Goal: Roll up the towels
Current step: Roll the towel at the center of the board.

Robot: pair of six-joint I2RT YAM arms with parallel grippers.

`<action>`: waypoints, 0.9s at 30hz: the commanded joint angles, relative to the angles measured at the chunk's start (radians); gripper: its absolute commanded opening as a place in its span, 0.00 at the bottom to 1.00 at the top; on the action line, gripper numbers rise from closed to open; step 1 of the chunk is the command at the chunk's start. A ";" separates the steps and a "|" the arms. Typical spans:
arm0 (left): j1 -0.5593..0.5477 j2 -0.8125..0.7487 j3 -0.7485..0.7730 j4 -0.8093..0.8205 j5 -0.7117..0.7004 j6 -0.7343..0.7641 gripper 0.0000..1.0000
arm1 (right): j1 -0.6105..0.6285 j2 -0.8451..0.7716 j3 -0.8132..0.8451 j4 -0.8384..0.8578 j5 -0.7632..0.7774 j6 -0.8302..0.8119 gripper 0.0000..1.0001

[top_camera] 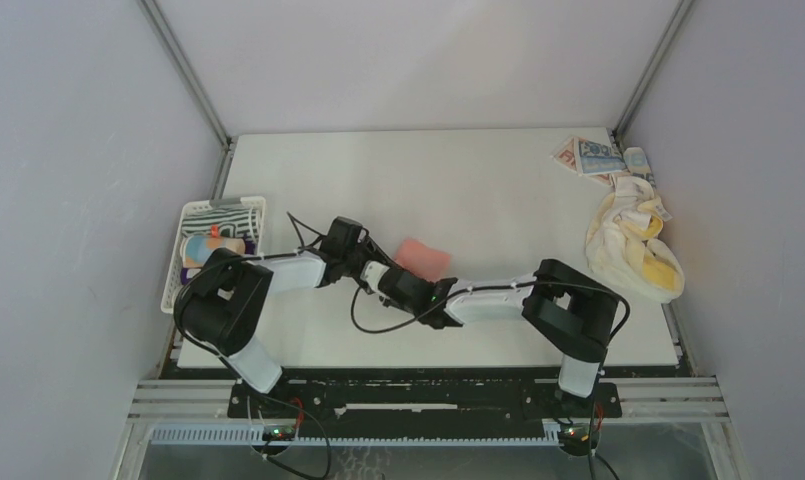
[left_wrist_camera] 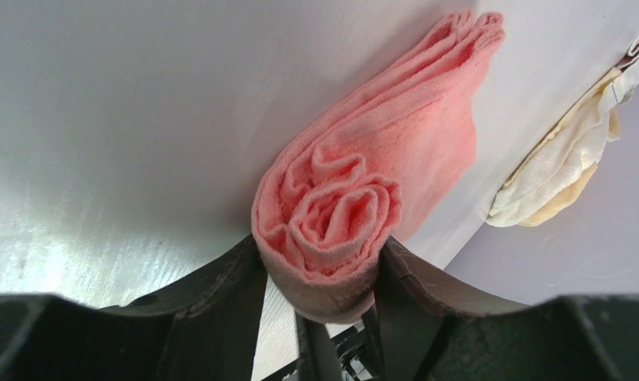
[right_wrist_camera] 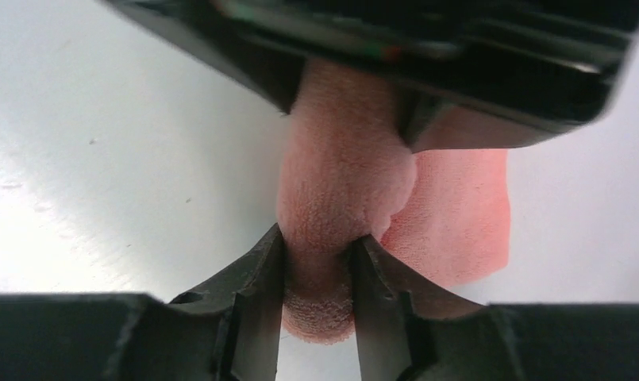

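Observation:
A salmon-pink towel (top_camera: 422, 258) lies partly rolled at the middle of the white table. My left gripper (top_camera: 370, 268) is half open around one end of the roll (left_wrist_camera: 332, 222), whose spiral faces the left wrist camera. My right gripper (top_camera: 390, 280) is shut on the other end of the roll (right_wrist_camera: 340, 190), with the flat unrolled part (right_wrist_camera: 459, 230) lying to the right. The left gripper's body (right_wrist_camera: 459, 55) shows at the top of the right wrist view. A cream-yellow towel (top_camera: 633, 245) lies crumpled at the right edge, and also shows in the left wrist view (left_wrist_camera: 562, 159). A blue-printed towel (top_camera: 598, 157) lies at the far right corner.
A white slotted basket (top_camera: 175, 262) at the left edge holds rolled towels, one black-and-white striped (top_camera: 223, 215), one light-blue with orange (top_camera: 210, 245). Grey walls enclose the table on three sides.

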 commanded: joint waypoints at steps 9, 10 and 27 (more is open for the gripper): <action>0.097 -0.154 -0.011 -0.174 -0.103 0.070 0.72 | -0.366 0.036 0.066 -0.177 -0.933 0.206 0.25; 0.096 -0.169 -0.009 -0.182 -0.115 0.077 0.73 | -0.396 0.063 0.084 -0.186 -1.006 0.220 0.24; 0.048 -0.316 -0.129 -0.025 -0.129 0.017 0.83 | -0.590 0.380 0.202 -0.133 -1.574 0.494 0.25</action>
